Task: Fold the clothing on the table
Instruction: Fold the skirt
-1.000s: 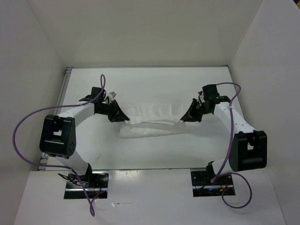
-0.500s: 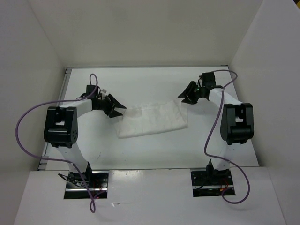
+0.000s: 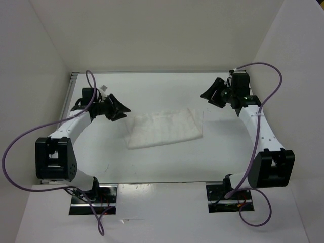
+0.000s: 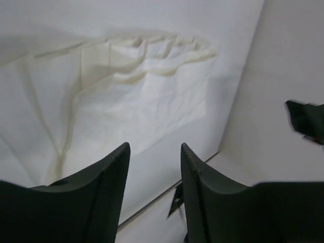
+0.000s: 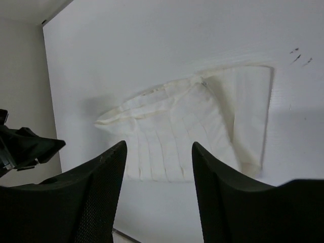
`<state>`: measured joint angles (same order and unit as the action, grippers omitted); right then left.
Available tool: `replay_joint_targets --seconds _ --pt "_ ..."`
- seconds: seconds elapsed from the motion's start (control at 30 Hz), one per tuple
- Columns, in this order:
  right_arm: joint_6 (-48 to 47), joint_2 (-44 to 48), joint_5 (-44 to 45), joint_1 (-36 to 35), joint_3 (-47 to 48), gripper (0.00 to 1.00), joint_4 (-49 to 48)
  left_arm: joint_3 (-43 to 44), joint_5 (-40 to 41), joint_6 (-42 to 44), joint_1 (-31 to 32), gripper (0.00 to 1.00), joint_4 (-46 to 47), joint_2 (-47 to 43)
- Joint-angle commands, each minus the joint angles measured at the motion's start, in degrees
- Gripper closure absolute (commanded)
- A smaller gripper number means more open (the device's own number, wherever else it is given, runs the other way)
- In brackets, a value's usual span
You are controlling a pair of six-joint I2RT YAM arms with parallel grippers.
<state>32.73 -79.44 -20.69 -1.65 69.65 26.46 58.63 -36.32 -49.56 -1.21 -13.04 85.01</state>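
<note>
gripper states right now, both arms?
Left gripper: open, holding nothing, off the clothing.
Right gripper: open, holding nothing.

The clothing (image 3: pixel 164 128) was a thin white fabric, a rough rectangle with faint parallel creases. It lay flat near the centre of the table (image 3: pixel 167 164), long sides roughly along the near edge.

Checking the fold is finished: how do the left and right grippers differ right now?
The left gripper sits close by the far-left corner of the clothing; the right gripper sits farther off its far-right corner. The right gripper's jaws look wider. Both are open, holding nothing.
</note>
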Motion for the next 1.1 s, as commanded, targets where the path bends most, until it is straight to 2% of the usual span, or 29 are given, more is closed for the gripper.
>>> replay_joint_targets --seconds 0.0,0.07,0.17,0.27,0.37,0.5,0.6,0.77,0.9,1.0,1.03,1.07 --pt "-2.67 -0.18 1.62 -0.46 -3.2 0.4 4.58 -2.82 -2.34 8.33 2.7 0.5 -4.63 4.78" --pt "-3.2 -4.2 -0.05 -0.46 -2.68 0.41 4.57 -1.34 -6.46 9.13 3.75 0.64 -3.41 10.22" --pt "-4.52 -11.23 -3.83 -0.46 -0.92 0.43 3.52 1.3 -6.49 8.52 6.66 0.8 -0.07 16.47" --pt "-4.52 -15.47 -7.16 -2.29 0.31 0.46 1.5 5.78 -4.3 7.47 7.72 0.81 0.46 20.79" --pt "-5.66 -20.92 -10.32 -3.97 2.06 0.47 0.96 7.72 1.32 5.89 7.72 0.83 -0.23 23.43" --pt "-6.28 -28.47 -11.83 -5.56 4.09 0.49 0.27 5.27 7.56 4.47 6.14 0.86 -0.94 23.44" --pt "-6.28 -32.69 -10.35 -5.56 5.15 0.49 -0.26 2.38 10.11 3.86 3.77 0.86 -1.46 22.4" --pt "-5.13 -37.1 -4.21 -5.56 7.26 0.52 -0.79 1.22 11.79 5.18 3.23 0.86 -3.22 22.91" --pt "-3.81 -37.63 0.55 -5.56 7.26 0.53 0.79 1.22 12.41 5.7 3.23 0.86 -3.22 24.06" --pt "-4.34 -33.43 -1.01 -6.95 6.73 0.53 1.4 4.11 9.25 6.93 3.23 0.85 -4.8 23.72" --pt "-4.34 -29.41 -1.02 -8.18 6.73 0.53 1.4 5.17 9.25 7.8 3.23 0.79 -5.59 21.18" --pt "-5.04 -27.37 -1.02 -8.8 6.73 0.53 1.4 6.22 9.24 8.42 3.23 0.52 -7.6 19.51"
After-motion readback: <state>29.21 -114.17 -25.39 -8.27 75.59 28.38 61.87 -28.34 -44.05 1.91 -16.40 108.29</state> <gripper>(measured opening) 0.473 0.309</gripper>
